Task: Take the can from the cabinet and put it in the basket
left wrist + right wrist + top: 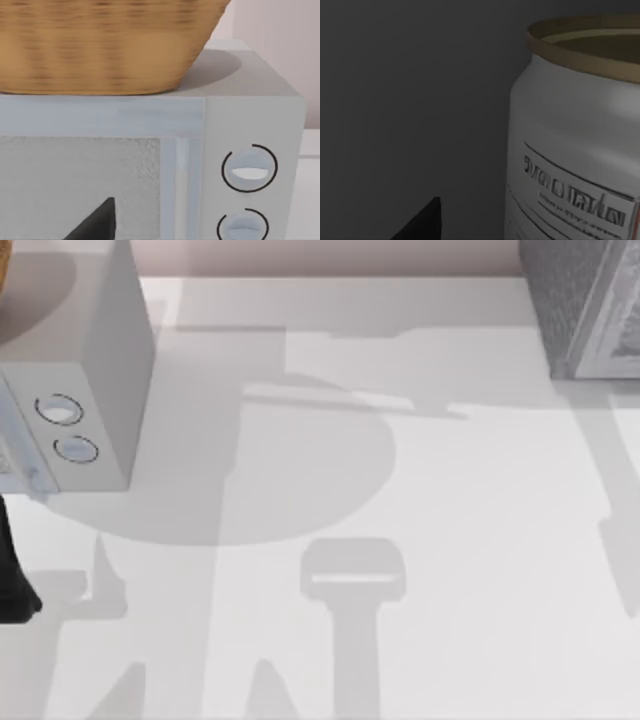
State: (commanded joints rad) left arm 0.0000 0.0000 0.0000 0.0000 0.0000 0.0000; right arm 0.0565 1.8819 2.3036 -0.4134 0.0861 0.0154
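White desk carries shadows, the cabinet far right. The can stands upright in a dark interior. Whether either arm's jaws are clenched, I cannot tell.

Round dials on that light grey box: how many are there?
2. Both sit on the box's front panel, at the top view's left: one dial and the other dial right below it. The left wrist view shows the same pair.

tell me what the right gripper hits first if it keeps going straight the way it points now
Most likely the can: the right wrist view sits close to it against a dark wall. The can lies off to one side of that view, so the gripper might slip past to the wall.
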